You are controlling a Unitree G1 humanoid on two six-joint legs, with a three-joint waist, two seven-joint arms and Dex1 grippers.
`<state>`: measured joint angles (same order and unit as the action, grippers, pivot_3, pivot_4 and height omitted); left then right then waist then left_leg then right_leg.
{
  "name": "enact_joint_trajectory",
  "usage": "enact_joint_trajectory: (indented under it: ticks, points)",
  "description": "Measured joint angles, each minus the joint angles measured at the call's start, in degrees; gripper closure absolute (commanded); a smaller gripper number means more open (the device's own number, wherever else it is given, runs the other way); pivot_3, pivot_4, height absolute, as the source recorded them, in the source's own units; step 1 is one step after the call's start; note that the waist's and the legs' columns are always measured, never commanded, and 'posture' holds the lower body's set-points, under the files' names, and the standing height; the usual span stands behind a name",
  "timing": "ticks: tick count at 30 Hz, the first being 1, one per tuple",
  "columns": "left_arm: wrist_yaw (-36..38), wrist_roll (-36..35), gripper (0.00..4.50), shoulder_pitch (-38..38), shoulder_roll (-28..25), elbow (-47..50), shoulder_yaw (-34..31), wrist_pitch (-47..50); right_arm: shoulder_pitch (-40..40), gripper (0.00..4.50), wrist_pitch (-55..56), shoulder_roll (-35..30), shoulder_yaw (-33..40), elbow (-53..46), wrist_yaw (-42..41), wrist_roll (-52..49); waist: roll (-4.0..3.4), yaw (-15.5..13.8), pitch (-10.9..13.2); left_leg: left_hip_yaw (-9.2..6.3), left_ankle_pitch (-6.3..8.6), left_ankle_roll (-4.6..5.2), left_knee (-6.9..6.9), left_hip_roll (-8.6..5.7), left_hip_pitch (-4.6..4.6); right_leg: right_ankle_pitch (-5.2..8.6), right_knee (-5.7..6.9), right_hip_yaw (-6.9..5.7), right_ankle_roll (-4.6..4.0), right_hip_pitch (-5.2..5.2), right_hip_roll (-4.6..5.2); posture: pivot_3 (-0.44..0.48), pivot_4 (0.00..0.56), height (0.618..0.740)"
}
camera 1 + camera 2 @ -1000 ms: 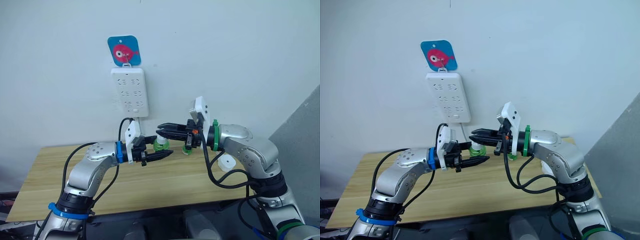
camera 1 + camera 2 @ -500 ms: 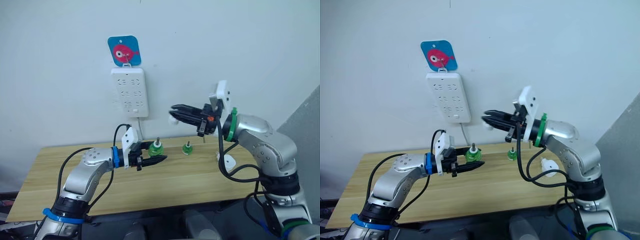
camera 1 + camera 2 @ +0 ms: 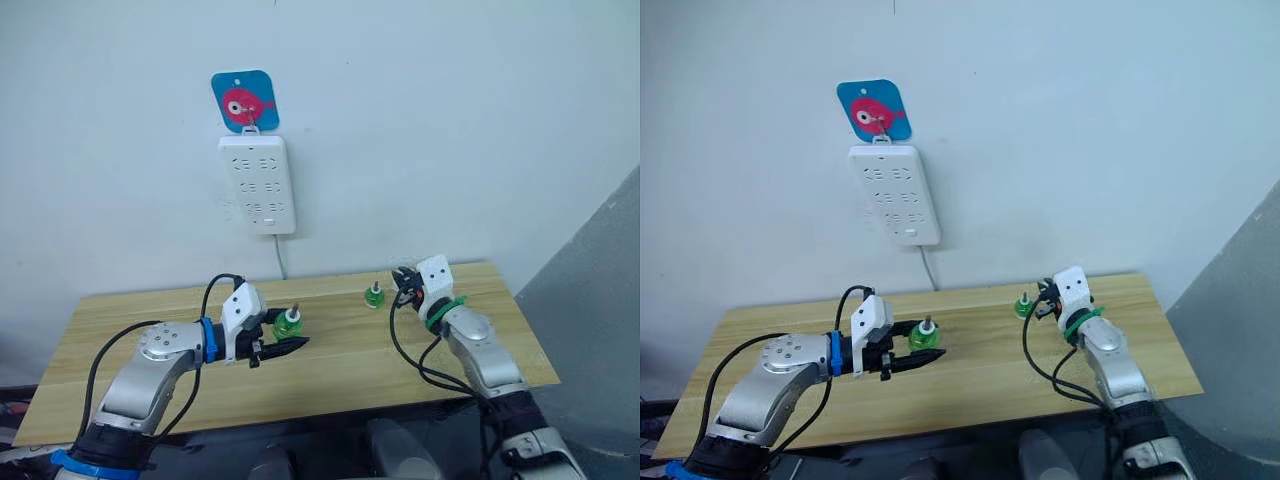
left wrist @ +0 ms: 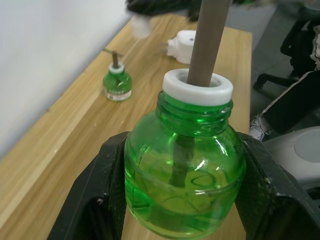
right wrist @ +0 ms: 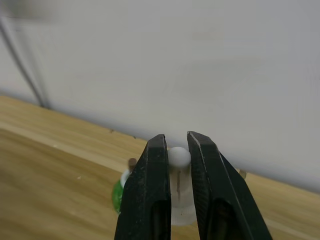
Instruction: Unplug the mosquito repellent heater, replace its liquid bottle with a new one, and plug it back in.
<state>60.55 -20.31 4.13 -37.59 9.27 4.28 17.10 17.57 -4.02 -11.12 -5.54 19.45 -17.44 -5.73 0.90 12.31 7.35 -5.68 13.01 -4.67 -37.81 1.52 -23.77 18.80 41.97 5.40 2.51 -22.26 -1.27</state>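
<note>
Counter (image 3: 330, 375) is seen below the wall-hung power strip (image 3: 257, 184). Small white bottle cap is pinched narrowly in the right claw (image 5: 177, 150), low at the counter's back edge; judged light, rigid, slippery plastic, best gripped across its body. Green bottle (image 4: 185, 172) is clamped in the left claw (image 3: 272, 347), forearm held level.

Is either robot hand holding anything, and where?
Left gripper clamps a green bottle by its belly. Right gripper pinches a small white piece.
</note>
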Motion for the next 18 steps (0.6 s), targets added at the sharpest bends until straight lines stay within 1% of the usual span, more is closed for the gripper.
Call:
enact_joint_trajectory:
  ticks: [1,2,7,12,14,17,18]
  points:
    - [-0.05,-0.01,2.09,-0.12,-0.28,0.37,-0.03,0.30,0.99,4.29,1.41,0.69,0.76,3.31,0.15,-0.03,-0.01,-0.09,0.01,0.00,0.00,0.00,0.00,0.00,0.01,0.00,0.00,-0.01,0.00,0.00,0.00,-0.159,0.104,0.692]
    - [-0.09,-0.01,2.09,-0.18,-0.55,0.79,-0.07,0.66,1.89,4.29,2.70,1.22,1.28,6.30,0.30,0.00,-0.03,-0.17,0.03,-0.01,0.00,0.01,0.00,0.00,0.01,0.00,0.00,-0.02,0.00,0.00,-0.01,-0.139,0.110,0.692]
    - [-0.28,-0.53,2.09,-0.89,-1.48,2.95,-0.31,2.75,6.56,4.29,9.26,1.99,2.33,19.97,1.71,1.53,-0.16,-0.72,0.21,0.01,0.02,0.03,0.01,0.01,0.03,0.00,0.01,0.01,-0.01,0.00,-0.02,-0.125,0.117,0.692]
    - [-0.96,-1.52,2.09,-1.52,-1.90,4.68,-1.14,4.25,8.46,4.29,13.62,3.55,2.53,27.71,2.54,2.40,-0.22,-1.39,0.47,0.00,0.02,0.03,-0.01,0.01,0.04,0.00,0.02,0.01,-0.01,0.03,-0.03,-0.109,0.125,0.692]
    - [-1.22,-1.86,2.09,-1.56,-2.36,5.00,-1.39,4.90,8.57,3.53,14.51,3.76,2.61,29.61,2.66,2.41,-0.24,-1.56,0.53,0.01,0.02,0.03,-0.02,0.00,0.04,0.00,0.02,0.03,-0.01,0.03,-0.03,-0.089,0.131,0.692]
    - [-1.54,-2.23,2.09,-1.78,-2.51,6.17,-1.49,5.40,8.61,2.51,15.18,3.76,4.13,31.30,2.52,2.18,-0.28,-2.02,0.80,0.03,0.02,0.03,-0.03,0.00,0.04,0.00,0.02,0.05,-0.01,0.02,-0.03,-0.088,0.134,0.692]
    - [-1.72,-2.29,2.09,-1.83,-2.51,6.35,-1.52,5.55,8.60,2.11,15.39,3.67,4.47,31.53,2.32,2.11,-0.30,-2.14,0.85,0.03,0.02,0.03,-0.03,0.00,0.05,0.00,0.02,0.05,-0.01,0.03,-0.03,-0.090,0.133,0.692]
